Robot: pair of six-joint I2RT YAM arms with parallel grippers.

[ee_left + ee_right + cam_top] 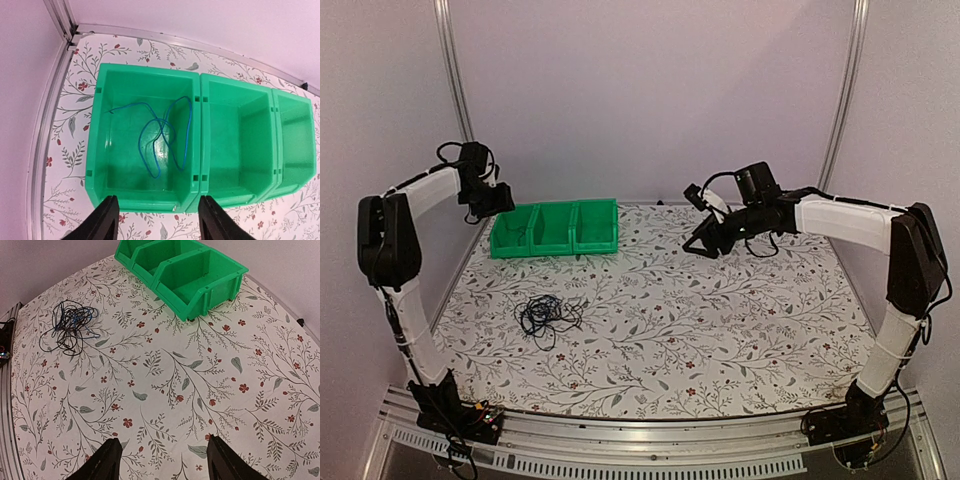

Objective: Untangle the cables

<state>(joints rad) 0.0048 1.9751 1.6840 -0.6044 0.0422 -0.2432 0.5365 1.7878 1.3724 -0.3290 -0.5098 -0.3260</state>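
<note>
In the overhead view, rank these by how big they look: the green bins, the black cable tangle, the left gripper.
1. green bins
2. black cable tangle and left gripper: look about alike; the gripper is raised nearer the camera, so no ranking between them.

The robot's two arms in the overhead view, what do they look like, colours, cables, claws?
Both the left arm and right arm have white-covered links between bulky black joint housings, black cables looped alongside, and black bases. The left claw and right claw are matte black, each with two flat tapered fingers.
</note>
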